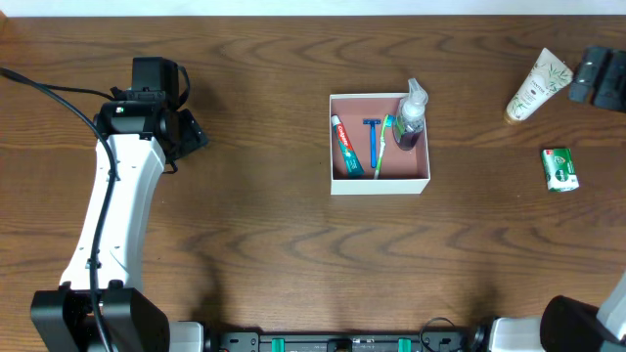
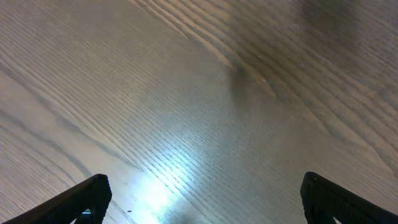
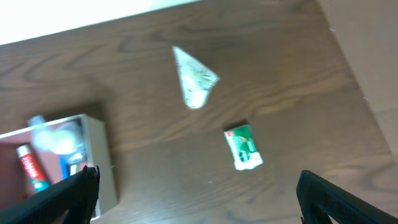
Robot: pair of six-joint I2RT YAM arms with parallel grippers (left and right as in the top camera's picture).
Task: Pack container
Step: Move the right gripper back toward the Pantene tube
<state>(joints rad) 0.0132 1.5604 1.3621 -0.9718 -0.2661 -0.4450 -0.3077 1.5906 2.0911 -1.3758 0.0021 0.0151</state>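
Spanning every view is a dark brown wood-grain table (image 1: 245, 235), with a pale strip of wall or floor beyond its far edge. One square, shallow, white-walled container (image 1: 380, 186) with a pink-brown floor sits near the table's middle, holding four things: one red-and-green toothpaste tube (image 1: 345, 146), one blue razor (image 1: 372, 142), one green toothbrush (image 1: 384, 145) and one clear pump bottle of purple liquid (image 1: 412, 118). Well to its right lie one cream squeeze tube (image 1: 537, 85) and one small green packet (image 1: 560, 168).

The left gripper (image 2: 202, 196), on a white arm reaching up the left side, hovers low over bare wood, fingers spread wide, holding nothing. The right gripper (image 3: 196, 193) hangs high, angled down at the tube, packet and container corner, likewise wide apart and empty.
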